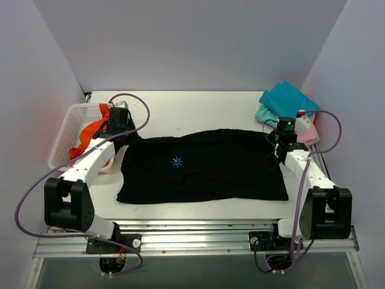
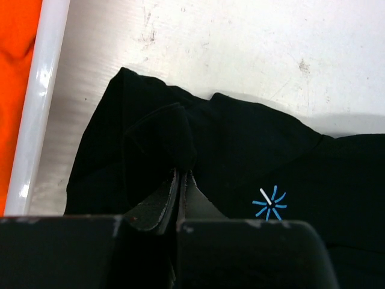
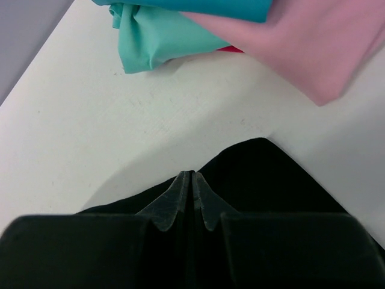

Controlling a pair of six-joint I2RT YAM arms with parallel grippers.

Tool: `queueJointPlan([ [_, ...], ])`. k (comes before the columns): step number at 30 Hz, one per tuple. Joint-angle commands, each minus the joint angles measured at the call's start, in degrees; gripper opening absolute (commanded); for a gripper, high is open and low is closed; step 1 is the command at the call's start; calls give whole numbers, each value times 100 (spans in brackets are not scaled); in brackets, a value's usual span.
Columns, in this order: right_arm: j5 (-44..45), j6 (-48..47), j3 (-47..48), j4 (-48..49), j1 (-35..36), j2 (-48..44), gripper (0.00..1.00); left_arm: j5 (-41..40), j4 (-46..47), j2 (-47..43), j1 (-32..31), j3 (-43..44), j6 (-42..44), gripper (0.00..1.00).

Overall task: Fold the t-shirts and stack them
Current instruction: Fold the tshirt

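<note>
Two far corners of black t-shirt (image 1: 204, 174) covered: L gripper (image 2: 182, 173) pinches fold at 10 o'clock; R gripper (image 3: 192, 176) closed at edge, 2 o'clock, hold unclear. Long axis 9–3.

Three plain, pale lilac-grey panels box the scene in: a back wall (image 1: 192, 42) across the top of the frame, a left wall (image 1: 30, 90) and a right wall (image 1: 361, 72) slanting down the sides. A white, faintly scuffed desk (image 1: 198, 108) fills the middle. Aluminium rails (image 1: 198, 238) run along the bottom. The light is soft and even.
</note>
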Motion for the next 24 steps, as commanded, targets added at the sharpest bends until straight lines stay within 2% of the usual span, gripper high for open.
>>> queueJointPlan([
  [1, 218, 33, -249, -210, 29, -510, 0, -225, 84, -594, -79, -318, -77, 2],
  [14, 604, 200, -1067, -737, -67, -1661, 0, -849, -92, -1736, -632, -1374, -455, 2],
  [24, 1044, 798, -1665, -1247, -129, -1961, 0, -1271, -381, -2448, -949, -2209, -1025, 2],
])
